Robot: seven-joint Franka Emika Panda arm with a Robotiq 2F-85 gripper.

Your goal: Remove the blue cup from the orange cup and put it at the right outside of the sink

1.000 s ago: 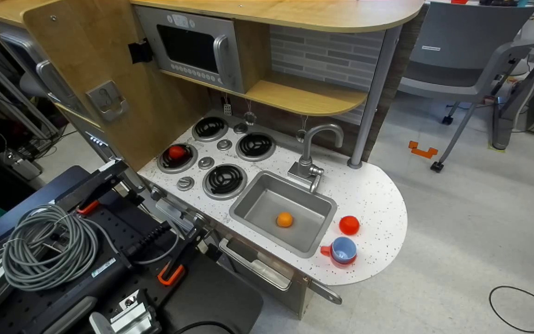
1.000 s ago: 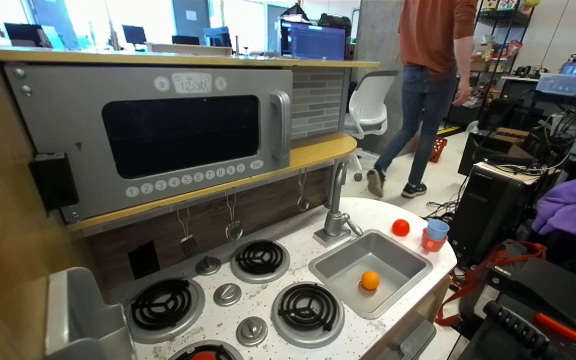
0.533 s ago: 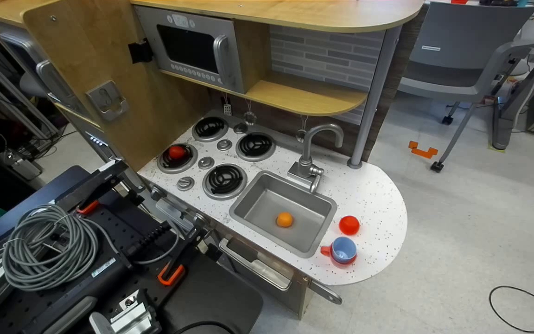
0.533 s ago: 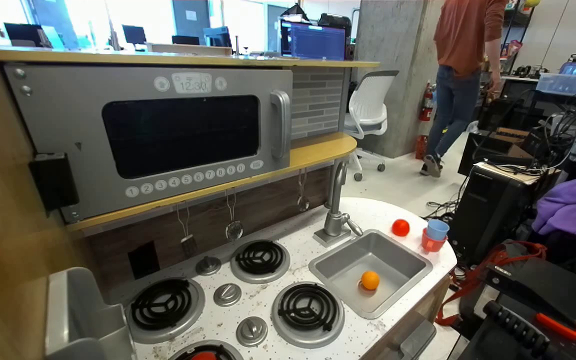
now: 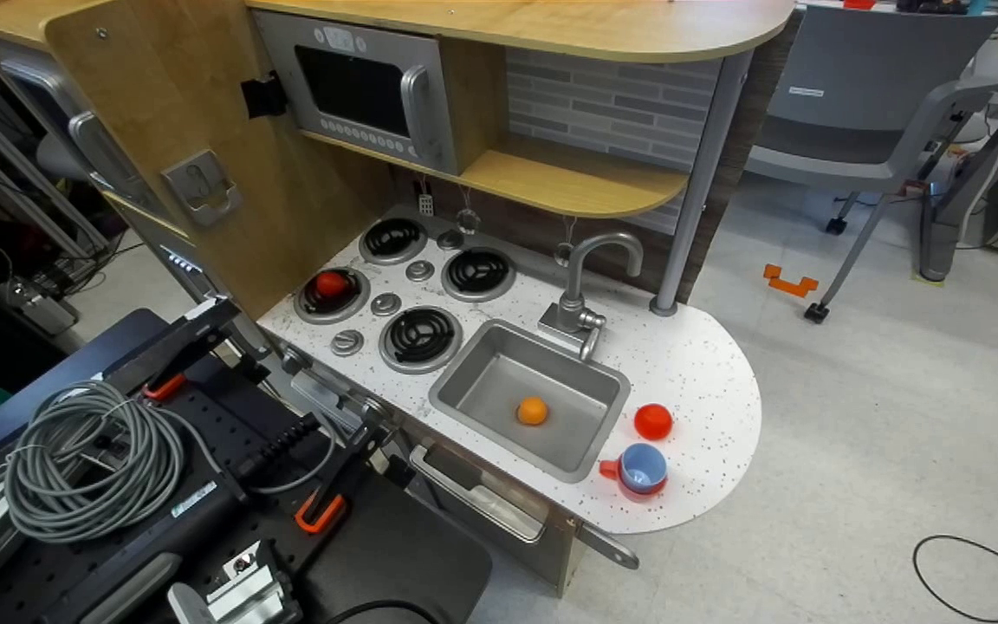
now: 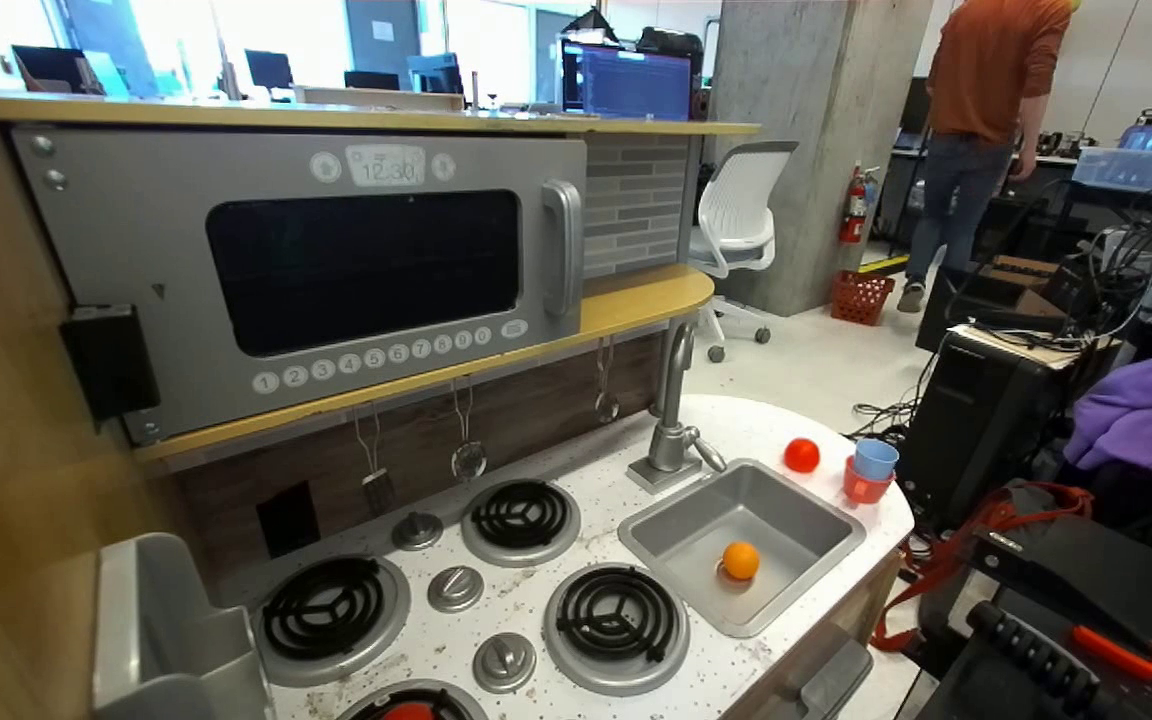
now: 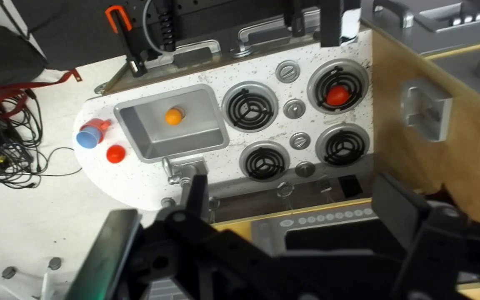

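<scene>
The blue cup [image 5: 643, 464] sits in the top of the orange cup [image 5: 610, 469] on the white counter, close to the sink [image 5: 573, 438]. In another exterior view, the blue cup [image 6: 875, 458] stands upright above the orange cup [image 6: 864, 488], beside the sink [image 6: 791, 570]. In the wrist view, the blue cup [image 7: 88, 137] and orange cup [image 7: 97, 125] are at the far left, past the sink [image 7: 200, 112]. My gripper [image 7: 296, 200] is open and empty, fingers wide apart, high above the toy kitchen and far from the cups. It is outside both exterior views.
An orange ball [image 5: 532, 411] lies in the sink. A round red object [image 5: 653, 421] sits beside the cups, and another red object [image 5: 331, 284] is on a burner. The faucet [image 5: 575, 286], shelf [image 5: 586, 173], post [image 5: 703, 182] and microwave [image 5: 360, 91] rise behind the counter.
In the background of an exterior view, a person walks farther away to the right. The cups, ball and counter objects have not moved.
</scene>
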